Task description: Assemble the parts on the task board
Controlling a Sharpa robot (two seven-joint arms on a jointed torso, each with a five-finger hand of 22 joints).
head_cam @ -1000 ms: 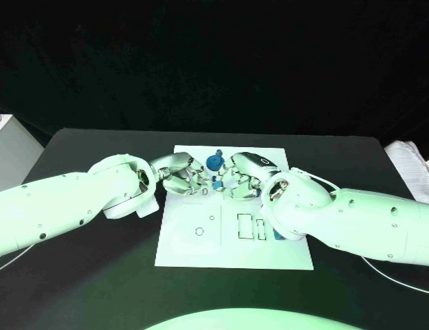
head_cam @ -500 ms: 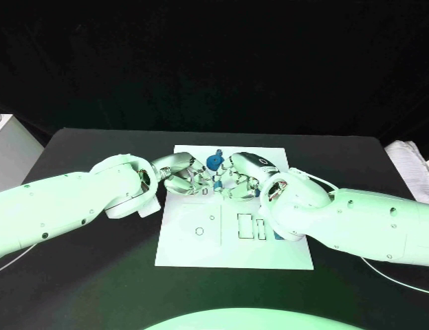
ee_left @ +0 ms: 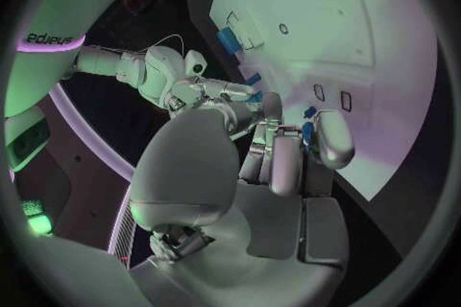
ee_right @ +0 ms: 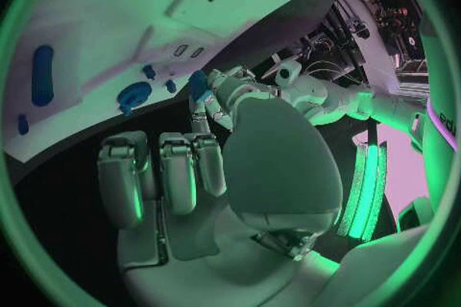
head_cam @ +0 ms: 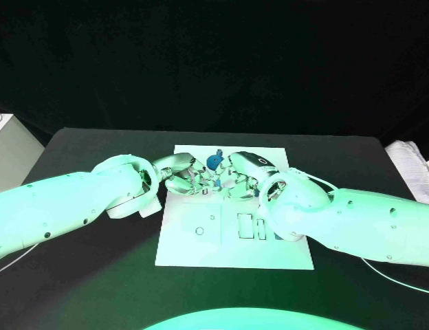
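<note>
**Observer:** Where have you got the hands?

**Me:** Both are over the far half of the task board (head_cam: 190, 240), facing each other and nearly touching. My left hand (head_cam: 183, 177) and right hand (head_cam: 243, 180) have their fingers curled in toward a small blue part (head_cam: 212, 183) between them. From my left wrist camera a fingertip (ee_left: 335, 140) sits against that blue part (ee_left: 308, 123), but the left hand is still part open. The right hand is most likely gripping it.

**Observer:** And the other pieces?

**Me:** A round blue part (head_cam: 214, 162) lies just beyond the hands. My right wrist camera shows a long blue part (ee_right: 41, 74) and a few smaller ones lying on the board ahead of that hand's fingers.

**Observer:** How would you do this step well?

**Me:** Slowly. I'd keep the right pinch firm, use the left hand only to steady and align the part, and check it stands upright before pressing. The fingers crowd each other, so a slip could knock it away across the counter (head_cam: 95, 275).
</note>
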